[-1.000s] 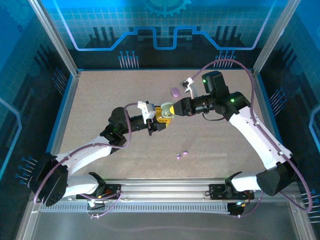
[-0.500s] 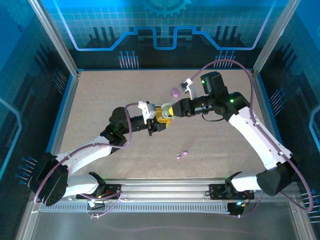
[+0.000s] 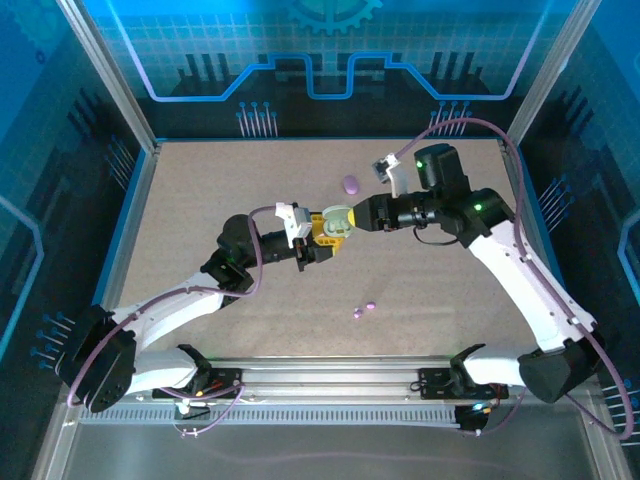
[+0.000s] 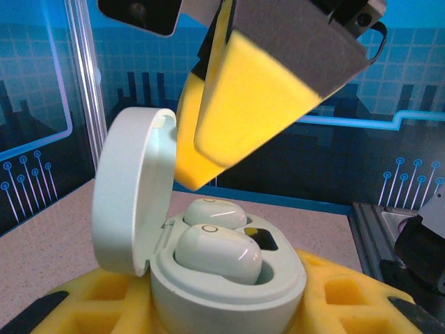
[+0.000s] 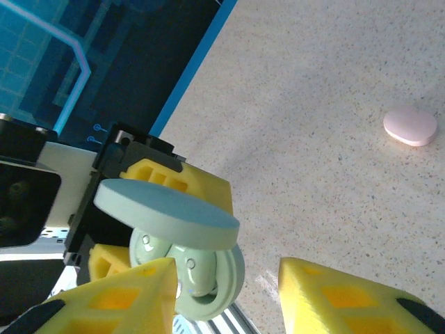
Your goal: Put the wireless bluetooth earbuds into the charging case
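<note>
Clamping the open mint charging case (image 4: 229, 282), the left hand (image 3: 322, 233) holds it above the table (image 3: 200, 200). Two mint earbuds (image 4: 219, 252) sit inside its wells. The right hand (image 3: 356, 216), jaws apart, hovers just beside the lid (image 4: 128, 202).

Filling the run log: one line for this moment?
left claw: holding mint charging case, lid open | earbuds: two seated | right claw: open, close to case

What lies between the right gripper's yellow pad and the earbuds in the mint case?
Nothing. In the left wrist view a yellow pad of the right gripper hangs just above the two earbuds in the open mint case, with only air between.
</note>
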`<action>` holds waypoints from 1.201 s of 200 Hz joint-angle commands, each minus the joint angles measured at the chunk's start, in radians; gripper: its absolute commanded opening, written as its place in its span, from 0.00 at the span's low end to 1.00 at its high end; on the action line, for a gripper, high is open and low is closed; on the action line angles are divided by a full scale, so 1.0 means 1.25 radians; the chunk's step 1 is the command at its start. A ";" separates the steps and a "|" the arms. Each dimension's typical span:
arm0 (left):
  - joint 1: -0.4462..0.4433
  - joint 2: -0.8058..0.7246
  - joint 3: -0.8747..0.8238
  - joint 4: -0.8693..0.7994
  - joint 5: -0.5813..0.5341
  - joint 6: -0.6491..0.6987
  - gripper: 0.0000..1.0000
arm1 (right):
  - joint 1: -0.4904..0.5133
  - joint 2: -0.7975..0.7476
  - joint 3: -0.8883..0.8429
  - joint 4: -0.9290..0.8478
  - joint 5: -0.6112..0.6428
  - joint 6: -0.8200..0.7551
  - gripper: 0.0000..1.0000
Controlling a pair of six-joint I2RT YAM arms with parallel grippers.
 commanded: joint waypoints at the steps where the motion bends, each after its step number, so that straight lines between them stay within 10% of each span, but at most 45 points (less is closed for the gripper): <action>1: -0.005 -0.015 0.029 0.033 0.020 0.015 0.37 | -0.013 -0.053 -0.029 0.062 0.012 0.026 0.46; 127: -0.014 -0.010 0.034 0.035 0.024 0.013 0.37 | -0.001 0.129 0.104 0.013 0.011 0.108 0.50; 240: -0.014 -0.007 0.030 0.040 0.006 0.011 0.37 | -0.047 -0.010 -0.103 0.131 -0.156 0.131 0.54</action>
